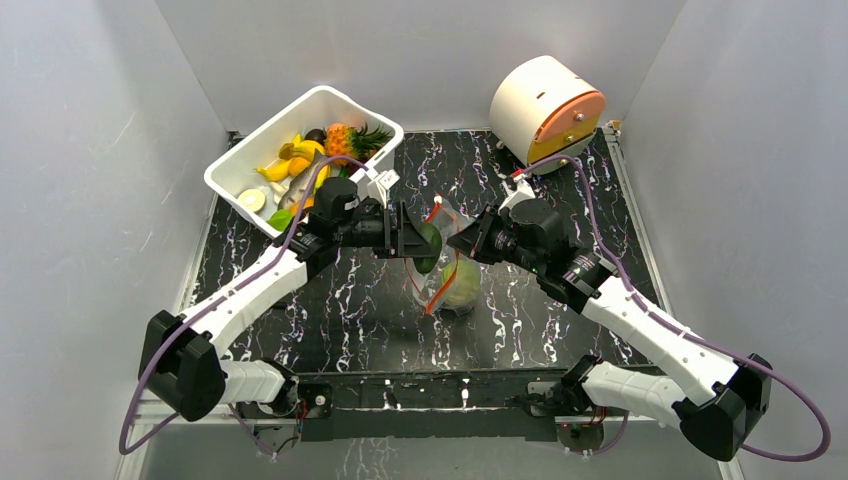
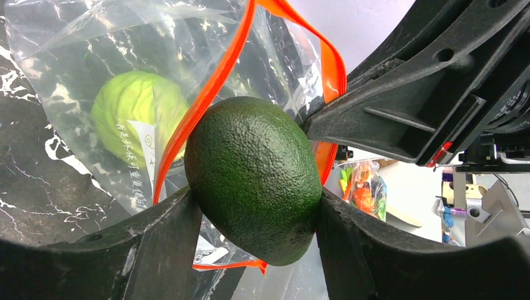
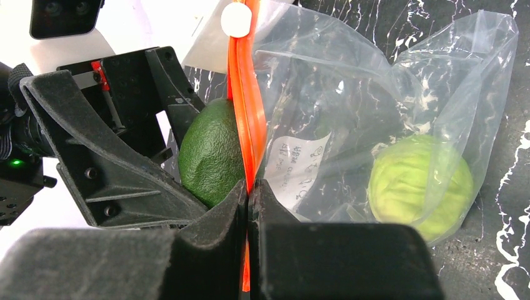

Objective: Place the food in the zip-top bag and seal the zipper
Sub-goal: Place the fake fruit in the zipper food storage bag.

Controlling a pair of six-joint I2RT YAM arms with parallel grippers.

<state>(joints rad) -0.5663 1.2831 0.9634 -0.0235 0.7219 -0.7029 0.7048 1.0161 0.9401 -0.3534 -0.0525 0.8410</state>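
My left gripper is opening around a dark-green avocado-like piece of food, right at the mouth of the zip-top bag. The red-orange zipper curves around the avocado. A light-green round fruit lies inside the bag. My right gripper is shut on the zipper and holds one lip of the mouth up, with the white slider above it. From above, both grippers meet over the bag at mid table.
A white tub at the back left holds more food: bananas, a pineapple and other pieces. A white and orange drum stands at the back right. The black marbled tabletop is walled in by grey panels.
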